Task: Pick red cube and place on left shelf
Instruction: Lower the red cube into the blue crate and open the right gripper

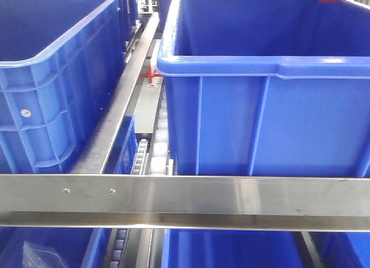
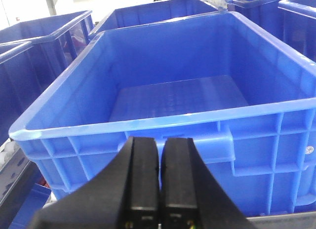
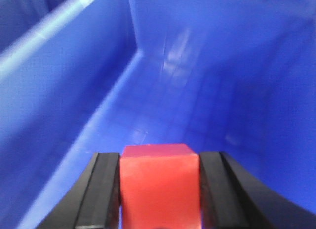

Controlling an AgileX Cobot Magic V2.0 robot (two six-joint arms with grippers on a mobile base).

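Right end effector: clamped on the red cube, black fingers flat against both sides.
Red cube: low centre of the right wrist view, above a blue crate floor.
Left end effector: fingers pressed together, holding nothing, before a crate rim.
Left shelf: steel rail across the lower front view; crate behind it.

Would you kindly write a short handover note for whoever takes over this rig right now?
Right gripper: shut on the red cube, held above the floor inside a blue crate.
Left gripper: shut, empty, in front of another blue crate's rim.
Left shelf: steel front rail with crates on it; a red patch shows at the top right of the front view.
Done: cube picked and carried over a crate.
Left: lower, release, withdraw the right arm.
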